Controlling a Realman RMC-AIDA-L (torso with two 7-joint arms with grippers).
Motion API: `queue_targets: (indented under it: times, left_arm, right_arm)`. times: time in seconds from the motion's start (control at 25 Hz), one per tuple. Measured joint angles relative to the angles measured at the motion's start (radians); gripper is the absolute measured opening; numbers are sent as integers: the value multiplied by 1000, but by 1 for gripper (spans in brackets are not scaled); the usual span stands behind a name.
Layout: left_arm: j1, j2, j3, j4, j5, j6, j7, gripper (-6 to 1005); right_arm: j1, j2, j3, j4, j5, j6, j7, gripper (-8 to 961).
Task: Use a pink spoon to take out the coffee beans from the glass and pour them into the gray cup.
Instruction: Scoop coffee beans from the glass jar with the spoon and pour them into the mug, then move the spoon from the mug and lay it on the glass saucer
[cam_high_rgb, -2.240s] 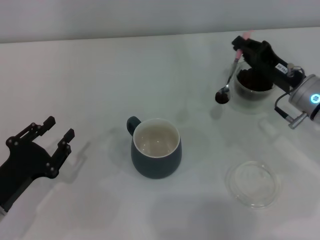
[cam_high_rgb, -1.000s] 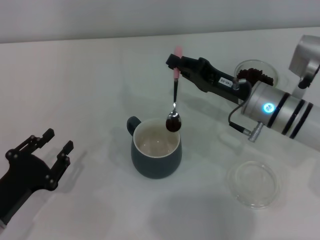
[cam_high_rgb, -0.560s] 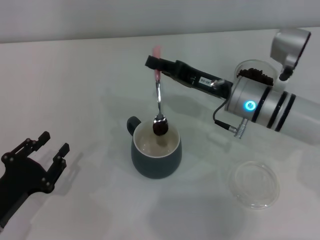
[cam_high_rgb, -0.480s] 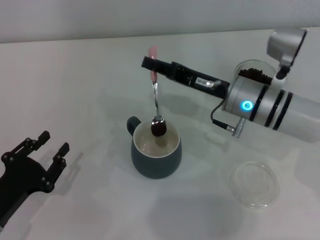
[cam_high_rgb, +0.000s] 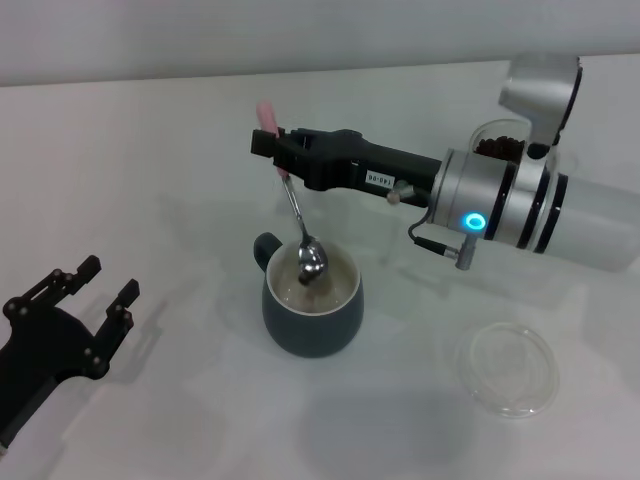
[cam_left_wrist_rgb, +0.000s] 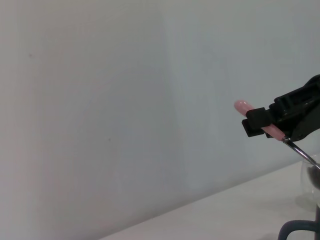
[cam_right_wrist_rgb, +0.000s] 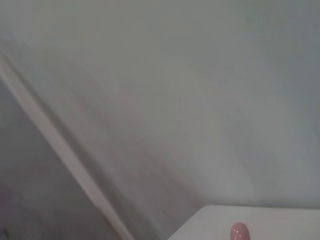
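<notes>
My right gripper (cam_high_rgb: 275, 148) is shut on the pink spoon (cam_high_rgb: 290, 203), held by its pink handle above the gray cup (cam_high_rgb: 311, 295). The spoon is tilted, its metal bowl turned over just inside the cup's cream-white mouth. I cannot make out coffee beans in the cup. The glass (cam_high_rgb: 503, 147) with dark coffee beans (cam_high_rgb: 497, 148) stands at the far right, mostly hidden behind my right arm. The pink handle tip also shows in the left wrist view (cam_left_wrist_rgb: 245, 106) and the right wrist view (cam_right_wrist_rgb: 239, 231). My left gripper (cam_high_rgb: 90, 285) is open and empty at the near left.
A flat shallow clear dish (cam_high_rgb: 506, 367) lies on the white table (cam_high_rgb: 180, 170) to the near right of the cup. My right arm reaches across the table's far right part. A wall rises behind the table.
My right gripper carried the spoon from the glass leftward over the gray cup. In the last half second it tipped the spoon; the dark beans no longer sit in its bowl.
</notes>
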Motion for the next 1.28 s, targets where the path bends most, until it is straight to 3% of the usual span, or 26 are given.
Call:
queue_targets:
  times: [0.32,0.68,1.04,1.28]
  left_arm:
    - [-1,0,-1,2,-1,0,0,462]
    - [-1,-1,-1,1,-10,0,0,461]
    - [-1,-1,-1,1,-27,3,0,460]
    - [-1,0,-1,1,-51,6,0,462]
  right_arm:
    - [-11,0,32,8,-16,42,-85,144]
    - [-84,-3,55,-82,-18,121,120,144]
    - [-264,-11,64,-301,-2,188,257,144]
    - [-371,-22,77,-363,23,202,291,144]
